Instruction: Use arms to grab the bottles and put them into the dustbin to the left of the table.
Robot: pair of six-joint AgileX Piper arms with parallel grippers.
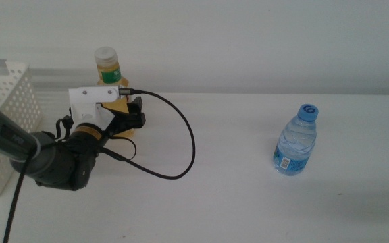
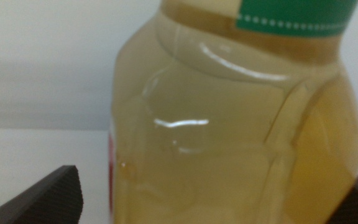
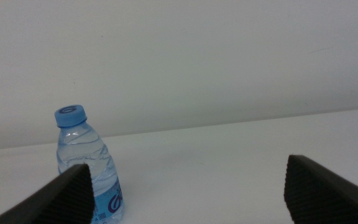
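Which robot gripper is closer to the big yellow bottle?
Left. The left gripper is right at the yellow bottle, jaws open on either side. The right gripper is out of the middle view, facing the water bottle.

Middle view high, facing forward and down across the table (image 1: 248,202), left wrist view level and pressed close to the yellow bottle (image 2: 229,143), right wrist view low and farther back, sharing the water bottle (image 3: 86,168) with the middle view

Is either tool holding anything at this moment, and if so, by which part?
The left tool has its jaws on either side of the yellow bottle's lower body; they are open and not holding it. The right tool is open and holds nothing.
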